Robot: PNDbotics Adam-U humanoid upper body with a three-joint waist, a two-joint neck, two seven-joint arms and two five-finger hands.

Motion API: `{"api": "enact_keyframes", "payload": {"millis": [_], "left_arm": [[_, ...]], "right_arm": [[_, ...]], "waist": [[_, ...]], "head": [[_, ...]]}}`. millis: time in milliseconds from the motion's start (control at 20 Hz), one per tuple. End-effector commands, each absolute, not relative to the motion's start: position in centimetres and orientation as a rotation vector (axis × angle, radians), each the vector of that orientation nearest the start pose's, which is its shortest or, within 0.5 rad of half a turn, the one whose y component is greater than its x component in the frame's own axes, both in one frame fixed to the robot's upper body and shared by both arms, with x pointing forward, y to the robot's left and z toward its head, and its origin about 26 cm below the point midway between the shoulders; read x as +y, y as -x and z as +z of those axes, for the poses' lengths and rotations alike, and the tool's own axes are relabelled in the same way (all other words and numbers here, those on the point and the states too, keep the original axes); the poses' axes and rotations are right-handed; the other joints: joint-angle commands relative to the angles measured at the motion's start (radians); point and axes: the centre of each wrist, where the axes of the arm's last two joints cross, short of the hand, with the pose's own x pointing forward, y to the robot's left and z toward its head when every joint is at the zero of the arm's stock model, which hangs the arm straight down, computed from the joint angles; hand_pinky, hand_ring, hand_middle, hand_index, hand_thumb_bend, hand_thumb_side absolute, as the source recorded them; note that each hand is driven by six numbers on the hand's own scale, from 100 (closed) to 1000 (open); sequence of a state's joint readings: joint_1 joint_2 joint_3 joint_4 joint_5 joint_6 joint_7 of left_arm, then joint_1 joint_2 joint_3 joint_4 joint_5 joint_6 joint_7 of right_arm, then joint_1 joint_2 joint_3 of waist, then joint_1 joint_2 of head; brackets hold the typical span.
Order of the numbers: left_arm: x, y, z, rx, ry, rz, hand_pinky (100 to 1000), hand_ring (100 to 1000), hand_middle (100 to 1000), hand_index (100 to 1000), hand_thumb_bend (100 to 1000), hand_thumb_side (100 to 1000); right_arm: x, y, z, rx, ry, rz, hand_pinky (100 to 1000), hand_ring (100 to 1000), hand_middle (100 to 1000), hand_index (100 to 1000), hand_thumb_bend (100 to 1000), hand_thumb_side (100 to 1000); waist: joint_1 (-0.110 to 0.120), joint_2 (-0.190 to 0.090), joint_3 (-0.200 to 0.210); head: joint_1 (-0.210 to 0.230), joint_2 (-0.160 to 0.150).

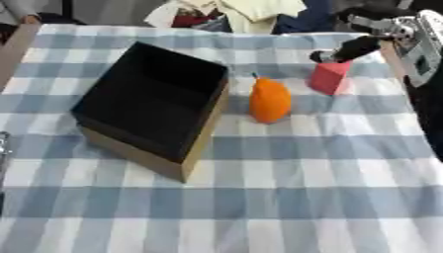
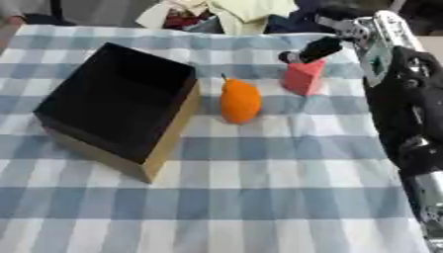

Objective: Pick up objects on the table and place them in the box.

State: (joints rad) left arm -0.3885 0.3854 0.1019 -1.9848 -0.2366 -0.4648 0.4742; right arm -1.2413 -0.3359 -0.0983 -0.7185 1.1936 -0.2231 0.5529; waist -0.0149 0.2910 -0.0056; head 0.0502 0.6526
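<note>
A pink block stands on the checked cloth at the back right, leaning a little. My right hand comes in from the upper right, and its dark fingers hover open at the block's top edge. An orange fruit-shaped object with a small stem lies just left of the block. The open box, black inside with brown cardboard walls, sits left of the orange object and holds nothing that I can see. Only a thin grey sliver shows at the left edge.
The blue-and-white checked tablecloth covers the table. Clothes and cloth are piled beyond the far edge. My right forearm runs down the right side of the right eye view.
</note>
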Motion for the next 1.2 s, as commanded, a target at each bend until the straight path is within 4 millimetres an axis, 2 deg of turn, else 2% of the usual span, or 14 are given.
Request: {"api": "enact_keyframes", "payload": {"millis": [50, 600, 1200], "left_arm": [[28.6, -30.3, 24.5, 3.209, 0.658, 0.022, 467, 597, 573, 685, 106, 788], [28.6, -30.3, 24.5, 3.208, 0.665, 0.031, 467, 596, 572, 683, 100, 781], [28.5, -30.4, 24.5, 3.209, 0.656, 0.02, 466, 596, 573, 681, 101, 784]], "right_arm": [[-25.7, -51.0, 30.2, -1.319, 0.952, 1.51, 1000, 996, 948, 1000, 403, 580], [-26.9, -51.4, 28.5, -1.225, 0.938, 1.449, 1000, 994, 944, 1000, 430, 594], [-25.5, -51.9, 27.0, -1.171, 0.97, 1.39, 1000, 987, 929, 1000, 440, 649]], "waist": [[0.0, -0.026, 0.0], [-0.002, -0.026, -0.001], [0.007, -0.019, 0.004]], "head": [[0.003, -0.01], [0.006, -0.019], [0.001, -0.023]]}}
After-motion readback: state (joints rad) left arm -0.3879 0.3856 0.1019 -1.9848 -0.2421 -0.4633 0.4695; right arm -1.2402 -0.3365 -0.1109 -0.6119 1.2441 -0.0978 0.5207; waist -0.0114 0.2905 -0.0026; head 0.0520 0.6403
